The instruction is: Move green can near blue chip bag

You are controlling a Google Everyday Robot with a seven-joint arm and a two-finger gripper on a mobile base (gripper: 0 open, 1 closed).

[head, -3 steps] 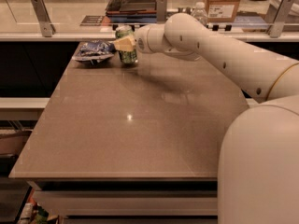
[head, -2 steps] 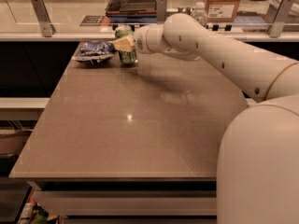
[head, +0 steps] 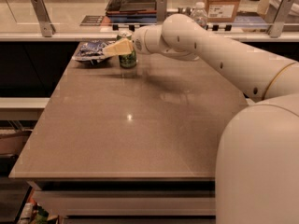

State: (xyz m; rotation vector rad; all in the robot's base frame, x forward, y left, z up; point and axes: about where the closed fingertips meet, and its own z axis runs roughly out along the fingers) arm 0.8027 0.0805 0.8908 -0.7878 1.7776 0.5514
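Note:
The green can (head: 128, 59) stands upright on the brown table (head: 140, 125) at its far left. The blue chip bag (head: 92, 51) lies flat just left of the can, a small gap apart. My gripper (head: 119, 47) reaches in from the right and is at the can's upper half, crossing in front of it and hiding part of it. The can's base rests on the table top.
The white arm (head: 210, 45) spans the far right of the table and the robot body (head: 261, 162) fills the lower right. Behind the table is a counter with metal posts (head: 41, 15), a dark tray (head: 133, 1), a water bottle (head: 199, 14) and a cardboard box (head: 223, 3).

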